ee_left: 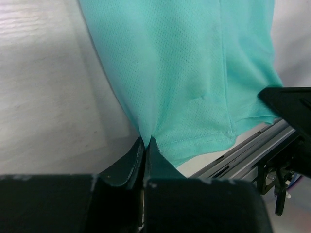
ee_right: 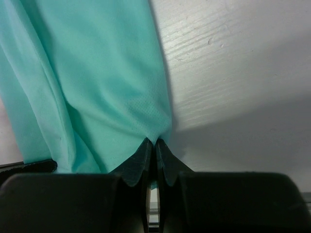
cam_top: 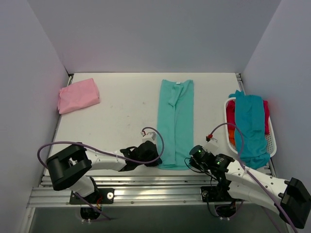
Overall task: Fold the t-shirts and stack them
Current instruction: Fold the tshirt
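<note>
At the near edge of the bench (cam_top: 116,121), the mint shirt (cam_top: 176,121) lies as a narrow strip. Its long axis runs from the near edge toward the far wall, neck end farthest from the arms.

Left arm (cam_top: 104,160): jaws closed on the near-left hem corner; the left wrist view shows fabric puckering into the tips. Right arm (cam_top: 252,179): jaws closed on the near-right hem corner, with the same pucker in the right wrist view. Both arms are equally near, and each holds its own side of the hem.

Governing relation: the whole strip extends straight ahead, away from the jaws. Judged next move: carry the hem forward over the strip toward the neck end, corners level, to halve the length. Uneven travel would likely skew the fold.

Pink shirt (cam_top: 77,95): folded, far-left corner, well apart. Blue shirt (cam_top: 252,128): draped over the basket (cam_top: 273,141) at right, with a red shirt (cam_top: 231,114) beneath it.
</note>
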Available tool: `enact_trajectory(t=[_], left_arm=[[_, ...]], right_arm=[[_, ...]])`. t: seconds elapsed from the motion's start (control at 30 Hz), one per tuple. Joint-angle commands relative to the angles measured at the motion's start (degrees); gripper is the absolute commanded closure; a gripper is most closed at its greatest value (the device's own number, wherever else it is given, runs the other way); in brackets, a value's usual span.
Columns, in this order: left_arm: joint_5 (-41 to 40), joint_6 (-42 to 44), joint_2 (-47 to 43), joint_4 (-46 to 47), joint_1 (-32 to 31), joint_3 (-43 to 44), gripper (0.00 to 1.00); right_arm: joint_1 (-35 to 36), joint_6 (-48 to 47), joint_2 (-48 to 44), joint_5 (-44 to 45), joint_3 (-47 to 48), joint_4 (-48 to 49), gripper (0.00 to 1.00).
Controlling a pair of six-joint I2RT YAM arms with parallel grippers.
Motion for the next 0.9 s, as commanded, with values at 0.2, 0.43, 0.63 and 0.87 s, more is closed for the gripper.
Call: enact_trajectory(t=[0.2, 0.43, 0.63, 0.87], left_arm=[[-5.12, 2.82, -8.96, -14.29, 0.49, 1.37, 0.98], [-3.89, 5.98, -9.67, -17.02, 3.03, 6.82, 0.98], [-0.73, 11.08, -10.55, -19.74, 8.48, 12.80, 0.95], [0.94, 16.35, -7.83, -25.19, 15.16, 23.51, 0.92]], right_arm=[[0.01, -0.25, -1.23, 5.15, 6.27, -7.53, 1.00], [-0.08, -3.06, 0.96, 7.87, 11.45, -7.00, 1.00], [-1.04, -7.01, 5.96, 10.78, 15.68, -5.24, 1.00], [-3.85, -11.50, 11.07, 12.63, 21.30, -1.99, 1.00]])
